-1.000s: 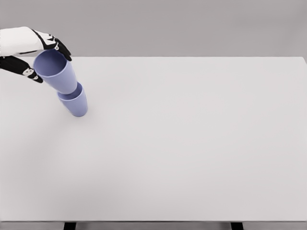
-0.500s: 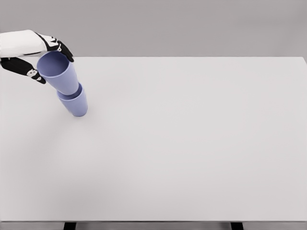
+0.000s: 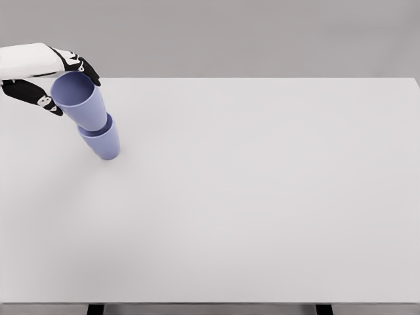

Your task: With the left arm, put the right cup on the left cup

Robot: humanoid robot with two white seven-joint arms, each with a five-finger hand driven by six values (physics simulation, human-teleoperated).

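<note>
Blue top cup (image 3: 80,100) is held over the lower cup (image 3: 102,142) at the far left of the surface (image 3: 262,197), leaning up-left toward the left hand (image 3: 49,75), whose fingers clamp its rim, so release must go away leftward.

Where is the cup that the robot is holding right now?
In the head view, the upper cup is at the table's far left corner, gripped at its rim by the left hand and held just over the mouth of the lower cup.

Two lavender-blue cups (image 3: 92,118), a white-and-black left hand (image 3: 46,72), a plain pale-grey table (image 3: 262,197)
</note>
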